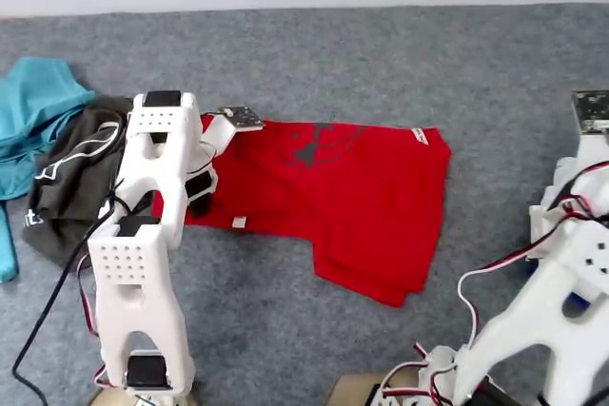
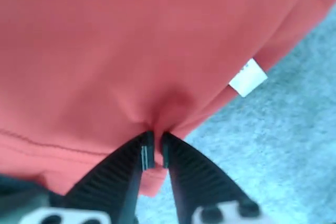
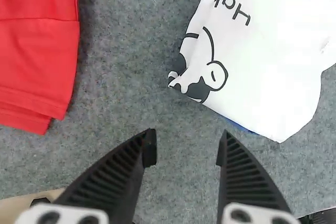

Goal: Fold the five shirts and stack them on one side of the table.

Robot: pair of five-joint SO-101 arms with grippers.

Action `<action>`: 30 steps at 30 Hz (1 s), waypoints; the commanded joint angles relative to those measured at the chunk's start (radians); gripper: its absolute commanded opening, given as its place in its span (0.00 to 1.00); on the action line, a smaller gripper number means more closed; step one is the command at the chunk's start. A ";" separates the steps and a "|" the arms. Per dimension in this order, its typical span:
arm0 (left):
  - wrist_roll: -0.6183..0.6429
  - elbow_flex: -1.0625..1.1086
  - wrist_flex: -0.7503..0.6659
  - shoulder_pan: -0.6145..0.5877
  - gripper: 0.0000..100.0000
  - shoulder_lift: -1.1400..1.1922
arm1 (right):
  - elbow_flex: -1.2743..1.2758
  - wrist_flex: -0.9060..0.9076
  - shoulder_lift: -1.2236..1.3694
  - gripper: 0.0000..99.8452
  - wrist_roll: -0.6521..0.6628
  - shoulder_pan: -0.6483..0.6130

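L tool [image 2: 155, 150] clamped on red shirt [image 2: 131, 51] edge. R tool [image 3: 184, 150] apart over bench [image 3: 131, 87]; folded white shirt [image 3: 262, 61] just ahead. High view: teal shirt [image 1: 33, 106], dark shirt [image 1: 67, 173] heaped near L tool.

Black lettering, partly hidden by a fold, stands on the white shirt [image 3: 262, 61] beside a black line drawing [image 3: 202, 77]. In the high view the red shirt [image 1: 362, 206] carries a dark printed mark [image 1: 319, 143] at the upper middle of the frame, too small to read, along with a white hem label [image 1: 238, 222] and a white corner label [image 1: 419, 136], neither legible. At the left of that frame, the dark shirt [image 1: 67, 168] bears white lines and a few white letters that cannot be made out.
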 commanded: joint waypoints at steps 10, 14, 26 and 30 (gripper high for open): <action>-0.014 -0.064 0.029 -0.080 0.02 -0.021 | -0.054 0.041 -0.038 0.20 -0.006 0.005; -0.026 -0.062 0.029 -0.103 0.02 -0.020 | -0.054 0.041 -0.038 0.20 -0.006 0.005; -0.026 -0.004 0.031 -0.120 0.02 -0.021 | -0.054 0.041 -0.038 0.20 -0.006 0.004; -0.026 -0.004 0.031 -0.133 0.02 -0.021 | -0.054 0.041 -0.038 0.20 -0.005 0.004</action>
